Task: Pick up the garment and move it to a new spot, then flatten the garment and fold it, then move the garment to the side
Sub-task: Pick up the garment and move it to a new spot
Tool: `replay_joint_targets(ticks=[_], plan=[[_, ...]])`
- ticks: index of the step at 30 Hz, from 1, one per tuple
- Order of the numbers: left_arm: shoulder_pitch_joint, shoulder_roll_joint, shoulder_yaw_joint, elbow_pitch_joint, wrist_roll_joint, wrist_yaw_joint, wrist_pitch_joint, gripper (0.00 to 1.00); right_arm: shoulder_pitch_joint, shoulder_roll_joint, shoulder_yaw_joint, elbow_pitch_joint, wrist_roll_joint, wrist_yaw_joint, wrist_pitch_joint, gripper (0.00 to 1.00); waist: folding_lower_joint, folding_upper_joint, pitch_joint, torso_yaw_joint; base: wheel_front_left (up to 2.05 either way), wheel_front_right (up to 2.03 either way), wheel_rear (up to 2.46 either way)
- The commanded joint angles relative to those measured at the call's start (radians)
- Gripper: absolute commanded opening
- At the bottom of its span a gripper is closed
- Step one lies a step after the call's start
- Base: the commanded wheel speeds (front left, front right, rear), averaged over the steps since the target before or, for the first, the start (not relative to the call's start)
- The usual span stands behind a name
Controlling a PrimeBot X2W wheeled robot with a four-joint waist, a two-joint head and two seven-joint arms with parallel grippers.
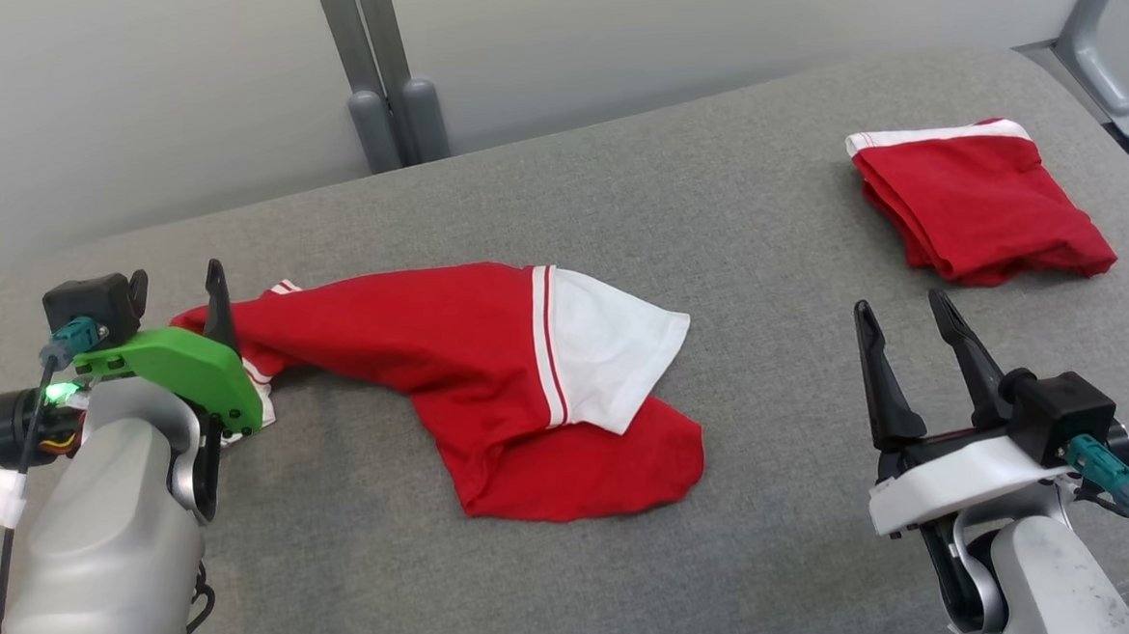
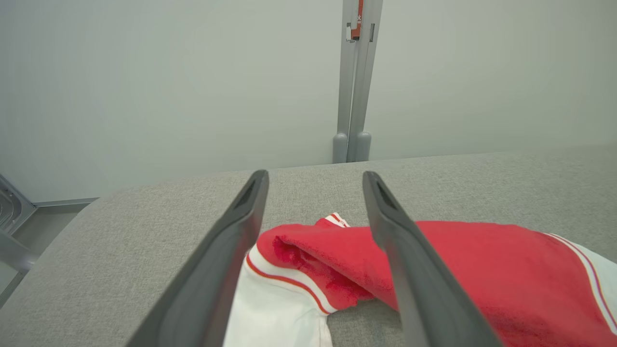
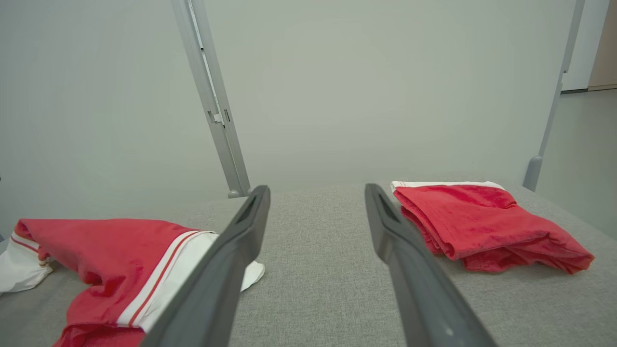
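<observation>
The garment (image 1: 411, 344), red with a white sleeve and white striped trim, lies crumpled and stretched sideways across the middle of the grey padded table (image 1: 616, 189). My left gripper (image 1: 177, 289) is at the garment's left end with its jaws open. In the left wrist view the bunched red and white cloth (image 2: 299, 270) lies low between the spread fingers of the left gripper (image 2: 314, 177), not pinched. My right gripper (image 1: 899, 301) stands open over bare table to the right of the garment, holding nothing. In the right wrist view the right gripper (image 3: 317, 188) has the garment (image 3: 96, 241) on its left.
A second red garment (image 1: 979, 203) with a white band lies folded at the table's back right, also seen in the right wrist view as a folded pile (image 3: 462, 217). Grey posts (image 1: 388, 75) rise behind the table against a pale wall. A metal bracket (image 1: 1097, 57) sits at the far right corner.
</observation>
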Motion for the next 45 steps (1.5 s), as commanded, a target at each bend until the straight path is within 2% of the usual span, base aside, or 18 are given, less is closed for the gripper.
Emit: replay_joint_targets(ticks=[1,4,9,16,22,30,45], plan=[[0.009,0.001,0.006,-0.022,0.008,-0.007,-0.008,1.0,0.018,-0.002,-0.002,0.005,-0.008,0.0,-0.003,1.0,0.0,0.0,-0.036,0.03,0.0,0.0,0.0],[0.059,-0.001,0.028,-0.115,0.024,-0.01,-0.007,1.0,0.031,-0.002,-0.001,0.005,-0.01,0.0,-0.003,1.0,0.0,0.0,-0.061,0.052,0.0,0.0,0.0],[0.194,-0.007,0.077,-0.311,0.053,0.008,-0.007,1.0,0.053,-0.002,0.001,0.006,-0.014,0.0,-0.003,1.0,0.0,0.0,-0.088,0.084,0.0,0.0,0.0],[0.448,-0.022,0.156,-0.577,0.112,0.059,-0.007,1.0,0.083,-0.002,0.004,0.014,-0.019,0.0,-0.003,1.0,0.0,0.0,-0.112,0.123,0.0,0.0,0.0],[0.64,-0.055,0.207,-0.731,0.15,0.097,-0.007,1.0,0.11,-0.002,0.02,0.024,-0.005,0.0,-0.003,1.0,0.0,0.0,-0.126,0.143,0.0,0.0,0.0],[0.776,-0.095,0.242,-0.812,0.205,0.113,-0.007,1.0,0.142,-0.002,0.014,0.03,0.026,0.0,-0.003,1.0,0.0,0.0,-0.132,0.155,0.0,0.0,0.0],[0.808,-0.13,0.274,-0.802,0.242,0.088,-0.007,1.0,0.134,-0.002,0.033,0.049,0.028,0.0,-0.003,1.0,0.0,0.0,-0.136,0.149,0.0,0.0,0.0]])
